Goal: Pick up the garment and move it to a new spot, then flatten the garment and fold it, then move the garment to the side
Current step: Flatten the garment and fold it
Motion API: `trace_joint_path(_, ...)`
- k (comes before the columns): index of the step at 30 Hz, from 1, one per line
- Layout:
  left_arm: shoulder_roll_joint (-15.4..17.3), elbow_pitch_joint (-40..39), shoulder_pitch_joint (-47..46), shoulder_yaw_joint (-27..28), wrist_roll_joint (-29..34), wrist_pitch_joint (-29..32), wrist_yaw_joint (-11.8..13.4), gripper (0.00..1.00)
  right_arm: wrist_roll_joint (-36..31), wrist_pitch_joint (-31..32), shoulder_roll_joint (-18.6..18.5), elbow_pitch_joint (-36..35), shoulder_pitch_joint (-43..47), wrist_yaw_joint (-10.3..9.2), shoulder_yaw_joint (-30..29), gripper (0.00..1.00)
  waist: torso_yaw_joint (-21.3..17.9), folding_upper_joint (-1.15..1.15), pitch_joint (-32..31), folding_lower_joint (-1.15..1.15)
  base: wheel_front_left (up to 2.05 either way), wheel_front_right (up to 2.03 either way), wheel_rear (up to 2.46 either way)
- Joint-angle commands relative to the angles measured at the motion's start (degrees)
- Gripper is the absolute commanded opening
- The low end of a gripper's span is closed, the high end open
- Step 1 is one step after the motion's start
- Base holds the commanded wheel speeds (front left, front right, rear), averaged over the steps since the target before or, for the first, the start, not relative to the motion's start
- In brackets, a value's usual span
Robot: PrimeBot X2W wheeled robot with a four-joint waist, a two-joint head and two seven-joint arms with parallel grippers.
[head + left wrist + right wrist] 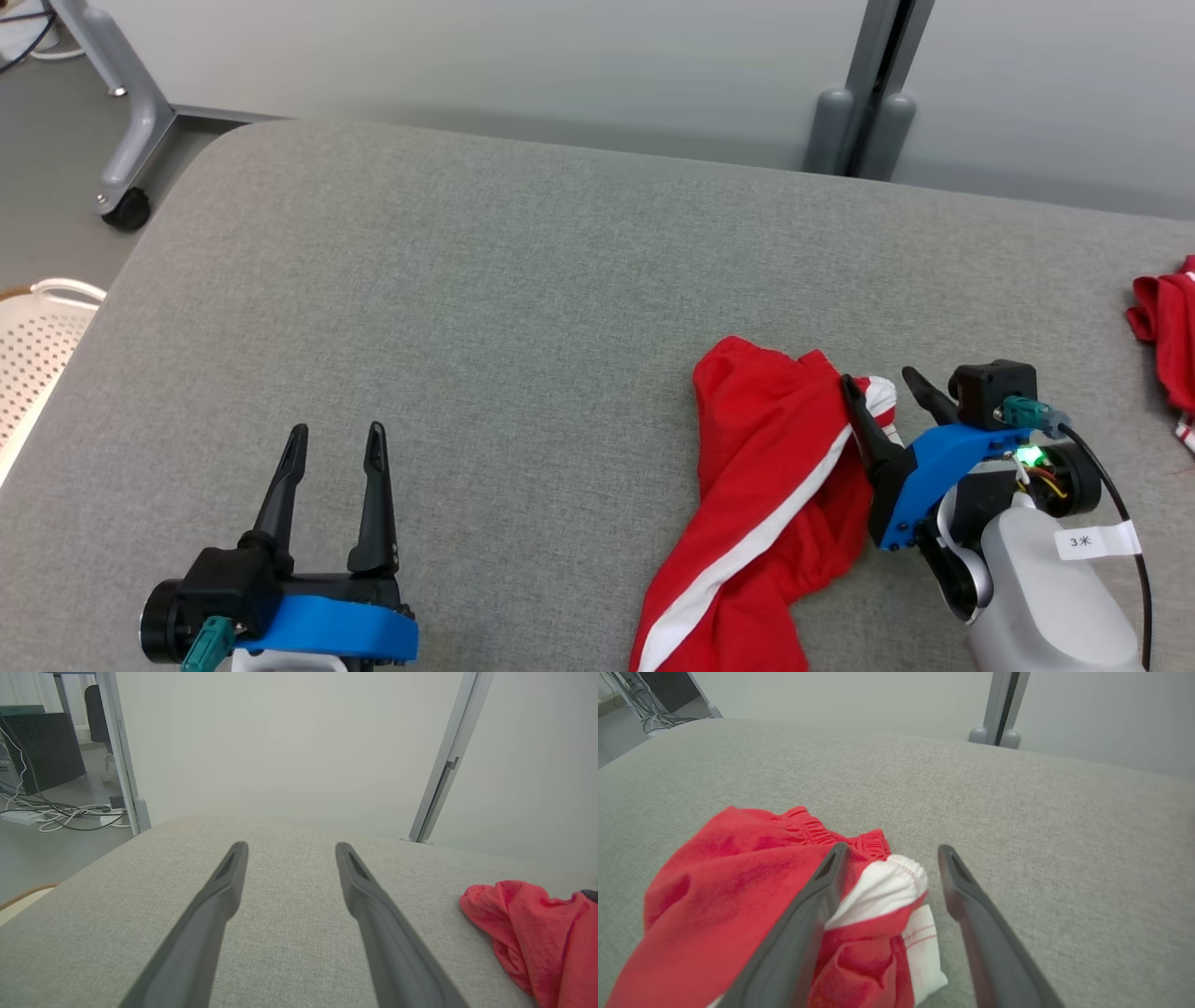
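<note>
The right gripper (893, 849) has its two dark fingers spread wide and clamps nothing. Its tips are low over the bunched waistband end of the garment (766, 439), a pair of red shorts with a white side stripe. In the right wrist view a white stitched part of the garment lies in the gap between the fingers. The finger on that view's left crosses over the red cloth, and the other finger is over bare table beside it. Whether either finger actually touches the cloth cannot be told. From this gripper the garment runs back and to its left, crumpled, its stripe trailing toward the near edge of the grey fabric-covered table (513, 280). Well off to this gripper's right, at the table's far side, lies a second red cloth (1167, 327). The left gripper (337, 431) hangs well apart to the left, jaws likewise wide and empty, over bare table. Beyond it, past the table's left edge, is a white perforated basket (37, 345).
</note>
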Motion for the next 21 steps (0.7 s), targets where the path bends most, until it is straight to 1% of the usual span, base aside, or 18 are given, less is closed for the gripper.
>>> trace_joint_path(1, -0.07, -0.02, -0.84, -0.17, -0.23, -0.25, 0.31, 1.0, -0.38, -0.42, -0.34, 1.82, -1.25, 0.02, -0.28, 1.0, 0.68, -0.01, 0.65, -0.01, 0.0, 0.0, 0.0)
trace_joint_path(6, -0.07, 0.16, -1.39, -0.51, -0.48, -0.26, 0.52, 1.0, 0.87, -1.89, 0.22, 7.18, -1.8, 0.02, -0.44, 1.0, 1.12, -0.01, 0.96, -0.01, 0.0, 0.0, 0.0)
trace_joint_path(10, -0.07, 0.38, -1.49, -0.63, -0.34, -0.26, 0.66, 1.0, 2.64, -2.96, 0.73, 9.73, -2.3, 0.02, 0.29, 1.0, 0.97, -0.01, 0.85, -0.01, 0.0, 0.0, 0.0)
trace_joint_path(11, -0.07, 0.45, -1.6, -0.72, -0.33, -0.25, 0.65, 1.0, 2.86, -3.63, 0.82, 10.07, -2.4, 0.02, 0.69, 0.93, 0.95, -0.01, 0.82, -0.01, 0.0, 0.0, 0.0)
trace_joint_path(12, -0.07, 0.47, -1.77, -0.83, -0.35, -0.26, 0.64, 1.0, 3.02, -4.12, 0.89, 10.34, -2.61, 0.02, 1.04, 0.35, 0.94, -0.01, 0.82, -0.01, 0.0, 0.0, 0.0)
trace_joint_path(13, -0.06, 0.51, -1.92, -0.97, -0.34, -0.25, 0.64, 1.0, 3.13, -4.52, 0.91, 10.69, -2.82, 0.02, 1.42, 0.07, 0.97, -0.01, 0.81, -0.01, 0.0, 0.0, 0.0)
trace_joint_path(14, -0.06, 0.57, -1.98, -1.12, -0.33, -0.26, 0.63, 1.0, 3.3, -4.88, 0.96, 11.05, -3.08, 0.02, 1.89, 0.0, 1.03, -0.01, 0.77, -0.01, 0.0, 0.0, 0.0)
trace_joint_path(21, -0.07, 1.05, -2.09, -1.93, -0.74, -0.26, 0.63, 1.0, 4.71, -8.34, 1.41, 11.98, -6.28, 0.02, 5.31, 0.0, 2.22, -0.01, 0.03, -0.01, 0.0, 0.0, 0.0)
